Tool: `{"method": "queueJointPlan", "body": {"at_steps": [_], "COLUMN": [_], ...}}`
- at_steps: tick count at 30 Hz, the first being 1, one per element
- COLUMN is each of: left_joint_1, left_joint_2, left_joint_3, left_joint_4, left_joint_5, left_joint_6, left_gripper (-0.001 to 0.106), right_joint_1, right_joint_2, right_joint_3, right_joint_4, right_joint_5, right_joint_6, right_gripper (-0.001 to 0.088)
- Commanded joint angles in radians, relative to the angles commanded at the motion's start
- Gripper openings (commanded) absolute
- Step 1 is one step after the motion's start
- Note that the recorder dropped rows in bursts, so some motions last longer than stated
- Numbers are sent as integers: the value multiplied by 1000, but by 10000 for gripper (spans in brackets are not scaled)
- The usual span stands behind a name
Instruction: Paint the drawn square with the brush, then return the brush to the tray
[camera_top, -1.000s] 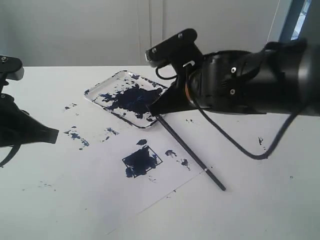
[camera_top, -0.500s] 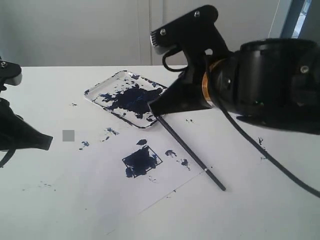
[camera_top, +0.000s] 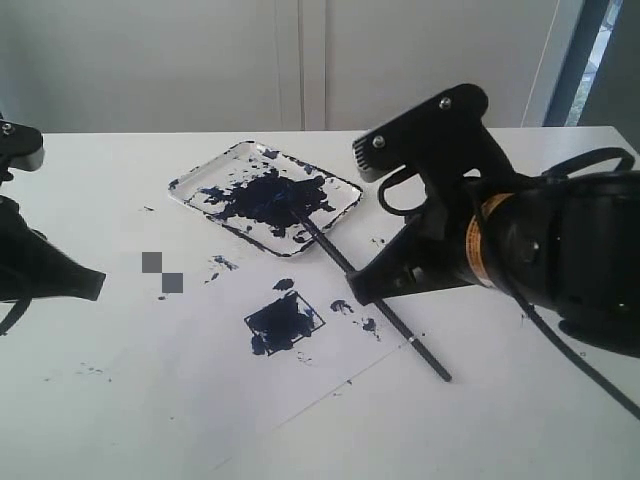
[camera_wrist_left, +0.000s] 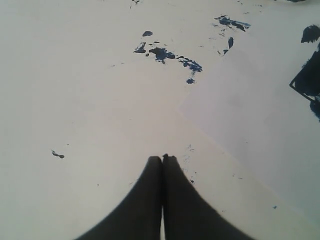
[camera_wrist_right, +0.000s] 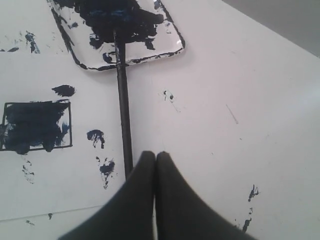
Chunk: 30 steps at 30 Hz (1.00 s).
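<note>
- Tray (camera_top: 232, 160): shallow, clear, rounded corners; stands on the white worktop (camera_top: 520, 420) toward the far side; floor smeared with a large blue-black blotch
- Brush (camera_top: 325, 243): long thin black stick, lying flat and free; dark tip rests in the tray on the blotch, shaft crosses the tray's near rim and runs over the paper (camera_top: 180, 350), far end lies on bare worktop past the paper's edge; pale band near that end
- Drawn square (camera_top: 283, 322): thin black outline on the paper, near the tray and beside the brush shaft; inside mostly blotched blue-black
- Loose splatters (camera_top: 343, 306): between square and brush, others scattered across the paper
- Right fingers (camera_wrist_right: 142, 185): clenched together, grasping nothing; tips above the brush shaft about midway along it
- Left fingers (camera_wrist_left: 147, 190): clenched together, empty; over the left side of the worktop, well apart from tray, square and brush
</note>
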Motion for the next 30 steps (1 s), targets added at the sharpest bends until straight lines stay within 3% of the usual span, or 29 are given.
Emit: {"method": "queueJointPlan", "body": {"at_steps": [21, 30], "left_joint_1": [0, 0], "left_joint_2": [0, -121], "left_joint_3": [0, 0], "left_joint_4": [0, 0], "left_joint_5": [0, 2], "left_joint_6": [0, 0], "left_gripper": [0, 0], "right_joint_1": [0, 0], "right_joint_2": [-5, -16], "right_joint_3": [3, 3], "right_joint_4": [0, 0], "right_joint_5": [-36, -51], "right_joint_6": [0, 0], "right_gripper": [0, 0]}}
